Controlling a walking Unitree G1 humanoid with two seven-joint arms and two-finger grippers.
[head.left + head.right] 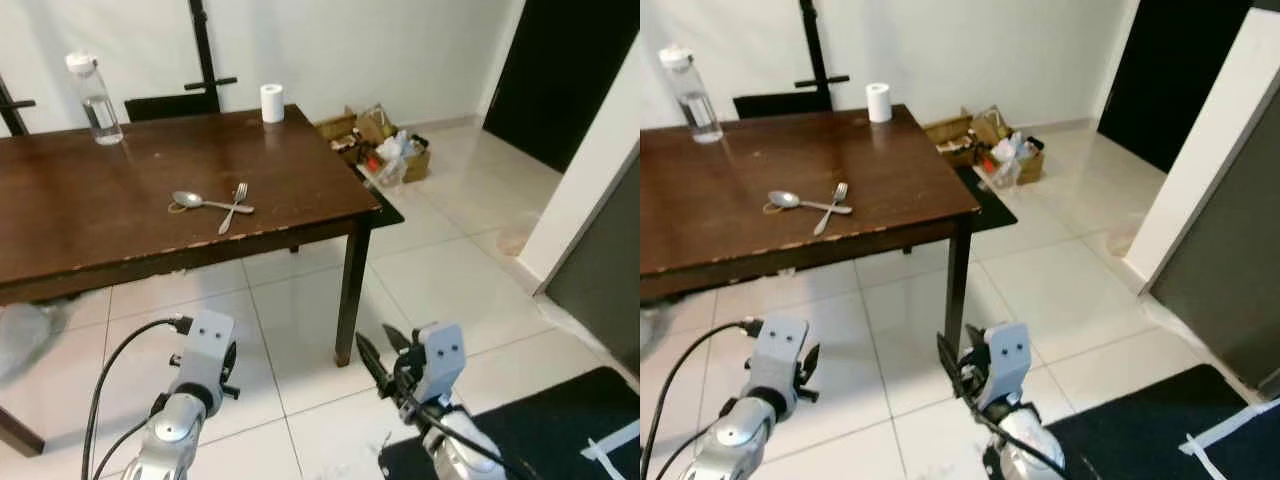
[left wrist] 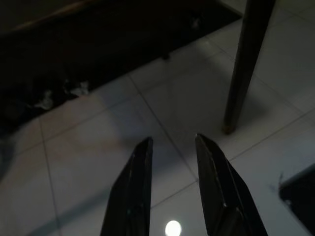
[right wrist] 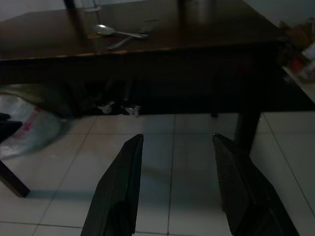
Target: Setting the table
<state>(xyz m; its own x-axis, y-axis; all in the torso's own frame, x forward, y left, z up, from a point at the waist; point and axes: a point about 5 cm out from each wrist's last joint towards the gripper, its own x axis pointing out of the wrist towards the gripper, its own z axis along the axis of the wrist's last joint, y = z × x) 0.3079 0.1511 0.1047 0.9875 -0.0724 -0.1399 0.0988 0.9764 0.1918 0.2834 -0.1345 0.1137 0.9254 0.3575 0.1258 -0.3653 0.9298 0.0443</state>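
A metal spoon (image 1: 188, 200) and a fork (image 1: 234, 205) lie crossed on the dark brown table (image 1: 90, 215), close to its front edge. Both of my arms hang low over the tiled floor in front of the table, well below its top. My left gripper (image 2: 172, 142) is open with nothing between its fingers (image 2: 140, 167) and points at the floor near a table leg (image 2: 243, 64). My right gripper (image 1: 375, 342) is also open and empty. In the right wrist view it faces the table's front edge, with the spoon (image 3: 106, 30) and fork (image 3: 134, 40) showing above.
A clear water bottle (image 1: 95, 100) and a white paper roll (image 1: 272, 102) stand at the table's far edge. Cardboard boxes with clutter (image 1: 380, 148) sit on the floor at the right. A plastic bag (image 1: 25, 335) lies under the table. A black mat (image 1: 545, 430) covers the floor at right.
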